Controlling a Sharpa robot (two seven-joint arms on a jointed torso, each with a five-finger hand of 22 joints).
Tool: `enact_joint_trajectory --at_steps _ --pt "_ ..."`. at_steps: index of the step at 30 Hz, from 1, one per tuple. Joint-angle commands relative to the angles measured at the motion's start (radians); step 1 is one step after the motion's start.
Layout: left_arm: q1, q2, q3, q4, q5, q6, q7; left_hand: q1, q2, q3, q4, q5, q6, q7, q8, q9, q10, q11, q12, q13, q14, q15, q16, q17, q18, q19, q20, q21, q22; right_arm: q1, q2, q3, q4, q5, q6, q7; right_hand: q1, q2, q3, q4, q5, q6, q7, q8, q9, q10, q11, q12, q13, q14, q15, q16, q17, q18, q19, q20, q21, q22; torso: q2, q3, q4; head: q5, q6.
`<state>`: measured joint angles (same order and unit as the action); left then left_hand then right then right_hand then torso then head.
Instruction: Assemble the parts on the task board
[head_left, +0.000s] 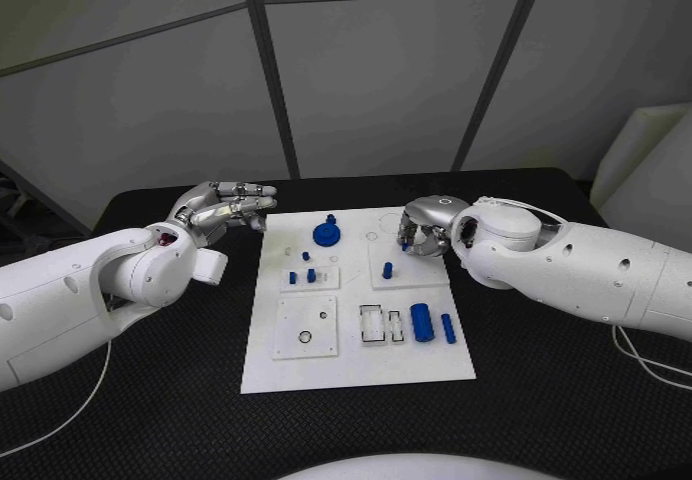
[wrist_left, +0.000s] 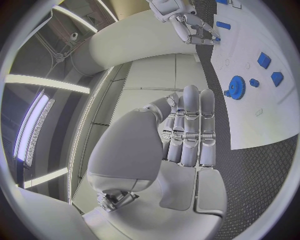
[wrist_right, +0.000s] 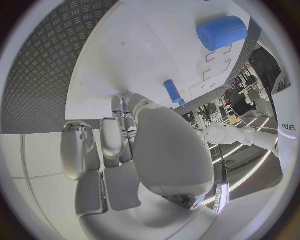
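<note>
The white task board (head_left: 361, 350) lies mid-table. On its far part are a blue gear (head_left: 327, 234), small blue pegs (head_left: 306, 274) and a single peg (head_left: 388, 268). A blue cylinder (head_left: 421, 322) and a thin blue bar (head_left: 447, 328) lie near its right edge. My right hand (head_left: 423, 228) hovers over the board's far right corner and pinches a small blue part (wrist_right: 124, 106) at its fingertips, close to the board; the peg (wrist_right: 172, 91) and the cylinder (wrist_right: 222, 32) lie nearer me. My left hand (head_left: 224, 210) hangs off the board's far left corner, fingers (wrist_left: 190, 130) stretched side by side, holding nothing. The gear (wrist_left: 237, 87) lies ahead of it.
The board carries raised white plates with holes (head_left: 306, 327) and rectangular slots (head_left: 381, 325). Black table (head_left: 548, 400) surrounds the board, with bare room at the front and on both sides. A grey wall stands behind the table's far edge.
</note>
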<state>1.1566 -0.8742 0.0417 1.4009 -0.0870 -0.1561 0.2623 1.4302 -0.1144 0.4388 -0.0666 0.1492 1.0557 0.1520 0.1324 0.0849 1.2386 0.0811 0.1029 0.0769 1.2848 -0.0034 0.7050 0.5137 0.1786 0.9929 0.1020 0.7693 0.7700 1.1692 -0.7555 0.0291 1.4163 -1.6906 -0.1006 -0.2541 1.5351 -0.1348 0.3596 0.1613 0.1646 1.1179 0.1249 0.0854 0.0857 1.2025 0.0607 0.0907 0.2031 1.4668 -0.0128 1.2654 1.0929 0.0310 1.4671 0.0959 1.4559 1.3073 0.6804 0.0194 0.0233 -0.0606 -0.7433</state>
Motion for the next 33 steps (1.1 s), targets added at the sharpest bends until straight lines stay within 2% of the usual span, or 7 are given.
enact_joint_trajectory --at_steps 1,7,10,14,26,33 --pt "0.001 -0.002 0.001 0.002 0.01 0.021 0.013 0.003 0.004 -0.001 -0.01 0.006 0.0 0.006 -0.006 -0.001 -0.002 0.003 -0.004 0.0 -0.008 0.001 -0.006 -0.003 0.004 -0.006 0.0 -0.001 0.003 -0.003 0.003 -0.004 -0.002 -0.011 0.044 -0.015 -0.007 0.009 0.0 -0.006 0.005 0.007 0.0 0.003 0.002 0.009 0.002 -0.007 -0.001 0.014 -0.008 -0.007 -0.001 0.002 0.034 -0.007 0.004 0.153 0.0 -0.0008 0.002 0.0 -0.001" --pt "0.001 -0.005 0.001 0.004 0.008 0.022 0.012 0.003 0.001 -0.001 -0.016 0.009 -0.001 0.007 -0.008 -0.002 -0.003 0.004 -0.005 0.0 -0.008 0.002 -0.012 -0.006 0.004 -0.009 0.0 0.0 0.005 -0.003 0.008 -0.004 -0.005 -0.022 0.026 -0.022 -0.013 0.009 0.0 -0.007 0.004 0.009 -0.001 0.002 0.002 0.011 0.001 -0.01 -0.004 0.014 -0.009 -0.007 -0.002 0.001 0.034 -0.008 0.004 0.154 -0.001 -0.0009 0.0005 -0.001 -0.001" --pt "0.001 -0.007 0.001 0.005 -0.002 0.023 0.012 0.006 0.001 0.003 -0.027 0.024 -0.002 0.009 -0.01 -0.003 -0.004 0.006 -0.006 0.0 -0.008 0.002 -0.022 -0.011 0.004 -0.013 -0.001 0.004 0.01 -0.004 0.011 -0.004 -0.003 -0.028 0.003 -0.021 -0.018 0.009 0.0 -0.009 0.004 0.013 -0.002 0.003 0.004 0.014 0.0 -0.012 -0.007 0.014 -0.01 -0.007 -0.002 0.0 0.037 -0.009 0.009 0.158 0.0 0.0002 -0.0017 0.0 -0.001" --pt "0.001 -0.008 0.001 0.007 -0.008 0.025 0.014 -0.002 -0.001 0.003 -0.03 0.036 -0.002 0.01 -0.012 -0.004 -0.005 0.007 -0.006 -0.001 -0.008 0.003 -0.031 -0.016 0.004 -0.019 0.0 0.006 0.013 -0.004 0.009 -0.003 0.005 -0.032 -0.029 -0.016 -0.025 0.011 0.002 -0.014 0.003 0.025 -0.006 0.005 0.007 0.025 -0.003 -0.014 -0.011 0.014 -0.012 -0.012 -0.011 -0.003 0.044 -0.011 0.019 0.169 -0.002 -0.0007 -0.0013 0.001 -0.002" --pt "0.001 -0.014 0.001 0.01 -0.012 0.018 0.025 -0.016 -0.008 0.001 -0.035 0.052 -0.006 0.012 -0.016 -0.006 -0.013 0.009 -0.011 -0.003 -0.007 0.006 -0.044 -0.023 0.004 -0.026 0.002 0.007 0.017 -0.003 -0.032 -0.002 0.076 -0.031 -0.128 -0.021 -0.039 0.018 0.004 -0.027 0.005 0.045 -0.012 0.008 0.013 0.047 -0.01 -0.018 -0.019 0.016 -0.018 -0.012 -0.016 -0.008 0.055 -0.017 0.037 0.187 -0.005 -0.0022 0.0022 -0.001 0.005" --pt "0.001 -0.018 0.001 0.009 -0.013 0.017 0.032 -0.018 -0.007 0.002 -0.036 0.055 -0.006 0.012 -0.017 -0.006 -0.014 0.01 -0.012 -0.003 -0.006 0.006 -0.047 -0.024 0.004 -0.027 0.003 0.006 0.017 -0.003 -0.057 -0.001 0.116 -0.01 -0.177 -0.023 -0.047 0.014 0.002 -0.028 0.006 0.046 -0.013 0.006 0.013 0.048 -0.01 -0.022 -0.023 0.016 -0.018 -0.014 -0.02 -0.009 0.058 -0.017 0.042 0.192 -0.005 -0.0021 -0.0008 0.003 0.01"
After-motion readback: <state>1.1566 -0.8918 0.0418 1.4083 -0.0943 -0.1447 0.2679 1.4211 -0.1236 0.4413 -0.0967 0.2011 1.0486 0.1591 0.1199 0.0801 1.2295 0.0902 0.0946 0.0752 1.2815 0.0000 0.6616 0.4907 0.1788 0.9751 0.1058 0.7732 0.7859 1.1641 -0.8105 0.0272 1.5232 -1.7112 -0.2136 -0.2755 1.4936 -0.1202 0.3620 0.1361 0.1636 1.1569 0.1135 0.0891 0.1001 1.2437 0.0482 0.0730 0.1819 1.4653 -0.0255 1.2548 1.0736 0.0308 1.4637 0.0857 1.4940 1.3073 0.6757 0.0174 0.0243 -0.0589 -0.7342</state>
